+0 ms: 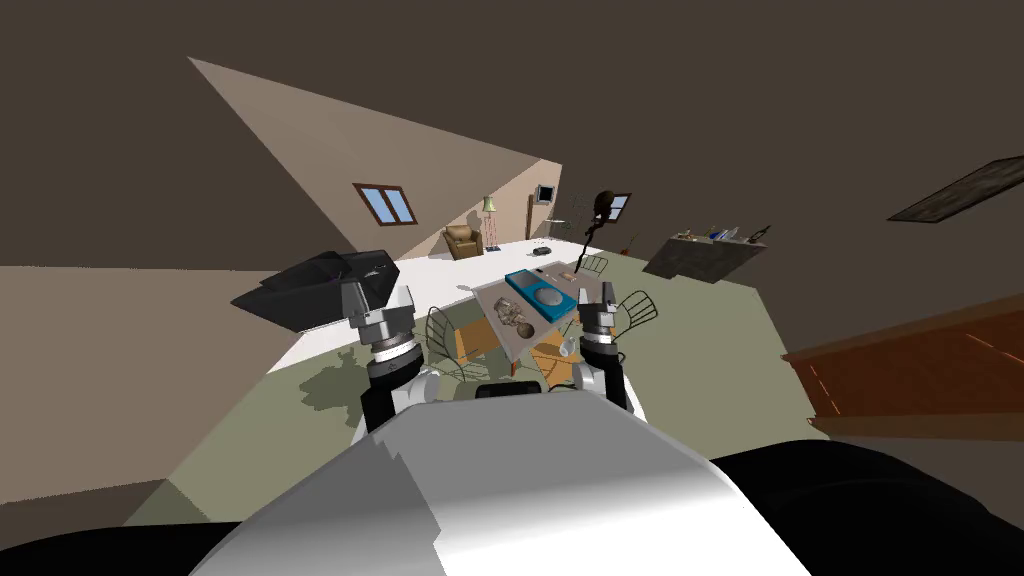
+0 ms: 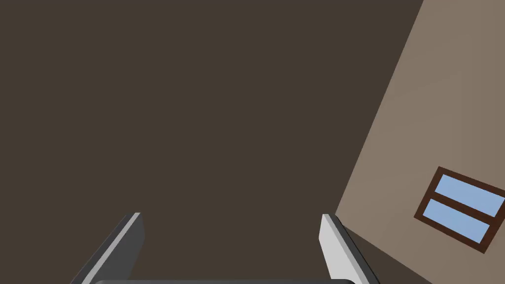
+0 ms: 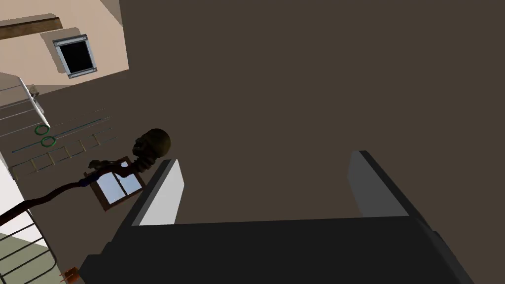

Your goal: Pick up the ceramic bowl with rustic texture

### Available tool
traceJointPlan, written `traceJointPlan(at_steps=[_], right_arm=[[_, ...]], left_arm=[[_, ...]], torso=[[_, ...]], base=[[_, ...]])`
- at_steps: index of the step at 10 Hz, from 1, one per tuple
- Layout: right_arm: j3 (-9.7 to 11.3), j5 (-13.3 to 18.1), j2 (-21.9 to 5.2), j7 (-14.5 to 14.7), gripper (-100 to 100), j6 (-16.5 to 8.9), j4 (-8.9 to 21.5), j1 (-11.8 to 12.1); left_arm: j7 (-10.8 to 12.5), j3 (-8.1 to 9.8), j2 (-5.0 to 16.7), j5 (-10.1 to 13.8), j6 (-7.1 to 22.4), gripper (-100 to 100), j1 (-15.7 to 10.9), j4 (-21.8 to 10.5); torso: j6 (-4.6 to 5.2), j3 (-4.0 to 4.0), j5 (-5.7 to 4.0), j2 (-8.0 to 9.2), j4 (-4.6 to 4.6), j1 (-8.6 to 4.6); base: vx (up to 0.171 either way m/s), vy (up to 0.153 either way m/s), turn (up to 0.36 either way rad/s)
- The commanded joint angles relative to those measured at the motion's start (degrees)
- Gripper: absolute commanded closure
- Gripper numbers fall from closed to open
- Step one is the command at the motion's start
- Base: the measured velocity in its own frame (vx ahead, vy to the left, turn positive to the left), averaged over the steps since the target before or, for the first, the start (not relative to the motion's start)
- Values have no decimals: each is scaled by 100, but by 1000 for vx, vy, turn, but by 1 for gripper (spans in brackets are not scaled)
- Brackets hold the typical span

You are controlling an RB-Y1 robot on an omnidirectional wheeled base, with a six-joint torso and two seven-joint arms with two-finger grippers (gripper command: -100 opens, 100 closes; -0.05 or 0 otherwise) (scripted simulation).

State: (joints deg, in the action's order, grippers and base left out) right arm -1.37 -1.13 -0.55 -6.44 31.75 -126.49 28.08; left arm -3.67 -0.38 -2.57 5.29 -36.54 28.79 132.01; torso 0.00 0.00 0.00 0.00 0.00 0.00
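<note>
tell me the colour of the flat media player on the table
Blue; the media player shows best in the head view.

Bowl (image 1: 524, 331): small, dark brown, upright at near edge of table (image 1: 497, 297); left of right gripper (image 1: 594, 292) jaws, untouched.

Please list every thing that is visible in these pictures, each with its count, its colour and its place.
table: one, grey top, mid-room, ahead of me
bowl: one, small, brown, on the table's near end
media player: one, blue, on the table
control wheel: one, grey, round, on the media player
wire chairs: at least three, dark, around the table
armchair: one, brown, by the far wall
floor lamp: one, pale, beside the armchair
windows: two, brown frames, on the far walls
skull-topped staff: one, dark, beyond the table
left gripper: one, light grey fingers open, raised on my left
right gripper: one, light grey fingers open, raised on my right
</note>
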Motion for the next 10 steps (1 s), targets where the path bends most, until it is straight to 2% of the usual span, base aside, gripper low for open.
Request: traceJointPlan(at_steps=[1,2,5,8,9,10], right_arm=[[-29,111,-181,112,-100,-158,133,-22],[-58,234,-331,246,-100,-321,290,-46],[-126,490,-565,545,-100,-638,616,-112],[-217,831,-789,972,-100,-1013,1037,-205],[-217,831,-789,972,-100,-1013,1037,-205],[-250,962,-858,1143,-100,-1148,1198,-236]], left_arm=[[0,0,0,0,0,0,0,0],[0,-1,0,0,0,0,-1,0],[0,-1,-1,0,0,0,-1,0],[0,-1,-1,0,0,0,-1,0],[0,-1,-1,0,0,0,-1,0],[0,0,0,0,0,0,0,0]], torso=[[0,0,0,0,0,0],[-5,2,3,3,0,16],[-2,9,8,16,3,33],[0,9,8,16,3,37],[-2,10,9,17,4,36],[2,8,6,14,3,23]], base=[[-16,52,274],[-46,115,362],[-42,93,172],[-35,97,224],[-21,61,78],[-15,58,166]])
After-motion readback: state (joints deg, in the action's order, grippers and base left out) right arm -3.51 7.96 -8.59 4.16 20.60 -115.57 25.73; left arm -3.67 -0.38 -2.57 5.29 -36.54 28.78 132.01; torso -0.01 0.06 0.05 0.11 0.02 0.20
